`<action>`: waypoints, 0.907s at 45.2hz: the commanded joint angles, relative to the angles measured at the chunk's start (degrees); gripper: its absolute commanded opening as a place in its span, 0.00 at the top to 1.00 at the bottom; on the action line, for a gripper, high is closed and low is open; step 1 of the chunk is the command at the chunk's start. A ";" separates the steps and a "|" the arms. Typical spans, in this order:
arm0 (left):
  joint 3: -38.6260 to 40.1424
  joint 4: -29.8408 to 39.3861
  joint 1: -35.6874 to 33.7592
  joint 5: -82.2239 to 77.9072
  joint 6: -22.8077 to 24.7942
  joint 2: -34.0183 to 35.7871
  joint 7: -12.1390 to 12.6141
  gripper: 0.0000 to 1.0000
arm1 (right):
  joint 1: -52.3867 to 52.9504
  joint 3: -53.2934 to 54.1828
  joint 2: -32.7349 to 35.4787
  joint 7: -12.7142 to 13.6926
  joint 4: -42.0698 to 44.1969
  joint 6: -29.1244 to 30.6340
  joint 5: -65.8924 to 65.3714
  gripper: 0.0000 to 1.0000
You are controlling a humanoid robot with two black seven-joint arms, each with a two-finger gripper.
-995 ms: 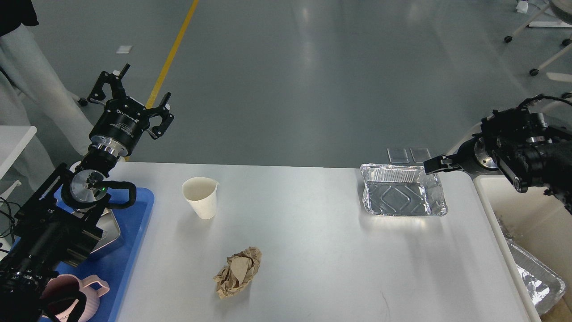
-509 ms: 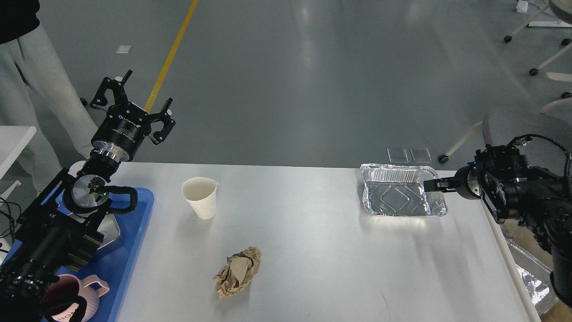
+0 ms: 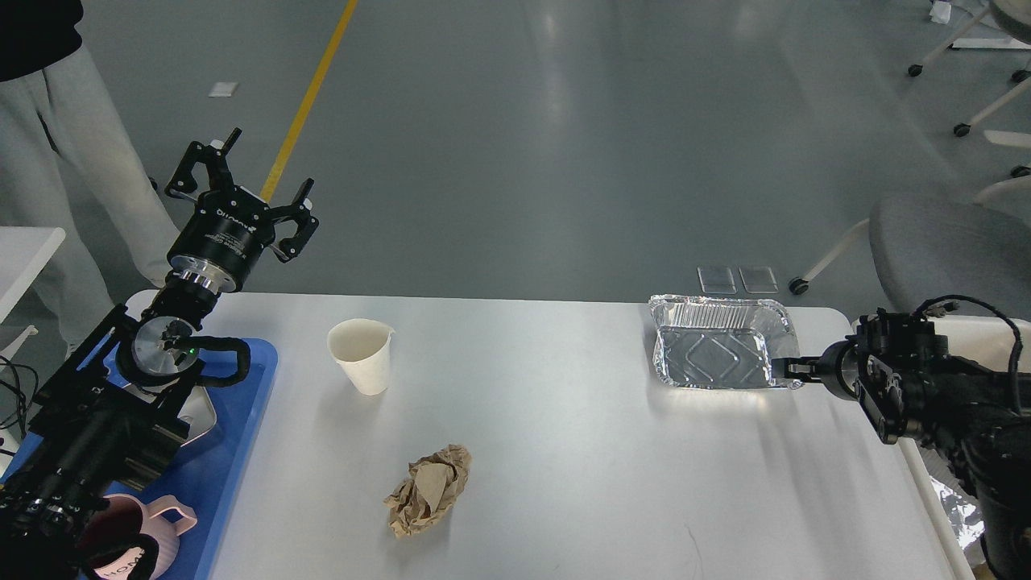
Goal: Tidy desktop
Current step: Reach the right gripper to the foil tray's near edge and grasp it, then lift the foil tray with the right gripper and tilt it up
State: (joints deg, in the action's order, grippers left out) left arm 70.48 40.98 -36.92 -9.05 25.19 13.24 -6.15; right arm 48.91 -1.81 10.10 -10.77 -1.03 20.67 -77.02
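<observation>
A: Head view. Left claw?

B: It was raised off the far-left edge, over the floor. Fingers spread wide, nothing between them, touching nothing.

A: Right claw?

B: It was low at the near-right corner of the foil tray. Seen end-on and dark, so the two fingers did not separate. Could not tell how far it was open. The tip met the tray rim, but a grip could not be confirmed.

A: Desktop?

B: It was white, glossy, with rounded corners, and filled the lower middle of the view. A small dark scuff sat near the front right.

A: What was on it?

B: A paper cup stood upright, far left of centre, and looked empty. A crumpled brown paper lay near the front, well apart from the cup. The foil tray sat at the far right, and it was empty and shiny.

A: Left side?

B: A blue tray was on the left edge, partly under the left arm. A pink mug stood at its near end. A metal tin sat in it too, mostly hidden by the arm.

A: Right side?

B: A white bin was just beside the right edge, behind the right arm. Crinkled foil showed lower down there.

A: Background?

B: Grey floor with a yellow line. A grey chair was at right, and a person's legs at top left.
</observation>
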 commanded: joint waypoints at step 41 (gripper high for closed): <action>0.09 -0.02 -0.08 0.00 -0.05 0.12 0.00 0.03 | -1.63 -0.21 -1.58 2.16 -0.03 -3.09 6.98 1.00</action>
State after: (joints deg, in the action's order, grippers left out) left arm 70.58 40.98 -36.92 -9.05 25.23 13.45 -6.15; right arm 47.29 -1.96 8.51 -8.76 -1.04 17.11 -70.03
